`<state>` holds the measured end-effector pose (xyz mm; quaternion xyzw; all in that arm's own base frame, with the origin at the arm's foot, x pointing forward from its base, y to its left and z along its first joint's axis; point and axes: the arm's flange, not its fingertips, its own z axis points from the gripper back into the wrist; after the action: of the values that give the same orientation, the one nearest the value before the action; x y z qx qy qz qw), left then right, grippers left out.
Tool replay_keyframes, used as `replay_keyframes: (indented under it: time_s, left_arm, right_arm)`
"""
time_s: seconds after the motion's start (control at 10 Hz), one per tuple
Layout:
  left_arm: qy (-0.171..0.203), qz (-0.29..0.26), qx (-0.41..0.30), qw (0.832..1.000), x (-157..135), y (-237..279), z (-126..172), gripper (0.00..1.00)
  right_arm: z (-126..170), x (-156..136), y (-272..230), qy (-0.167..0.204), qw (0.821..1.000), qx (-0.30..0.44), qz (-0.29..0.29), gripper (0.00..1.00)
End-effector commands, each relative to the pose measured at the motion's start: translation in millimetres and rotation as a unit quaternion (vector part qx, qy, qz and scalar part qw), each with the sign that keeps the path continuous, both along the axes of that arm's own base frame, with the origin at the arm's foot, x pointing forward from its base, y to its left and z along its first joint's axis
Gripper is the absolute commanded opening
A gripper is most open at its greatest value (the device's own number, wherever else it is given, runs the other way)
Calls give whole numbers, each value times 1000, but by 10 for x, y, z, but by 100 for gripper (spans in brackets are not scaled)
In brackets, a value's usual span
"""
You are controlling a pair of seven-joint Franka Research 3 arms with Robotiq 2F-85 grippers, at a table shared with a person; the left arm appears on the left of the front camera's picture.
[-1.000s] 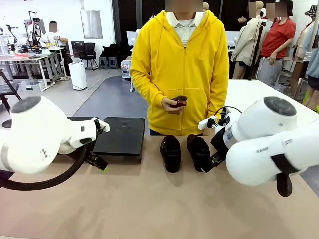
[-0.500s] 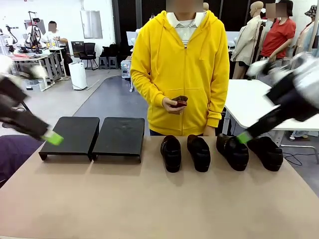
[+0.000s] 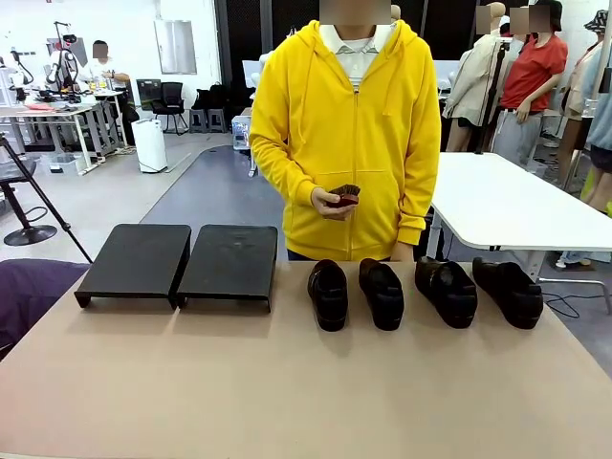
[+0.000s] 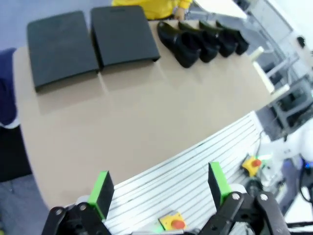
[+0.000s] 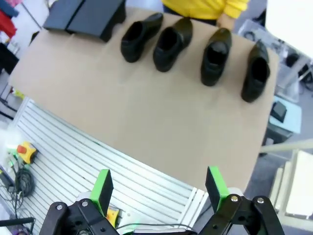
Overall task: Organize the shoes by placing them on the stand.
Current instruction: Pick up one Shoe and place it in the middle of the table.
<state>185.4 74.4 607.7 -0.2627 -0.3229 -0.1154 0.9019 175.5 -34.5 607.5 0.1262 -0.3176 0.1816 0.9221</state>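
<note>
Having pulled back high above the table (image 3: pixel 287 392), left hand (image 4: pixel 159 181) and right hand (image 5: pixel 158 182) gape wide, empty; shoes (image 3: pixel 328 293) untouched.

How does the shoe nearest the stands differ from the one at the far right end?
The shoe nearest the stands lies straight, toe away from the robot, beside the right stand; the far-right shoe angles its toe inward, near the edge of the table. Both are black, glossy and upright on it.
</note>
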Motion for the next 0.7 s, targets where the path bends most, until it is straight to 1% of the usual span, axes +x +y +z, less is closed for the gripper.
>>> replay_keyframes:
  time_s: [0.0,0.6]
  left_arm:
    - [-11,-24,22,999,-33,-205,71,100]
    - [-11,-24,22,999,-33,-205,71,100]
  right_arm:
    - [33,-26,150,-6,1000,-6,22,100]
    - [33,-26,150,-6,1000,-6,22,100]
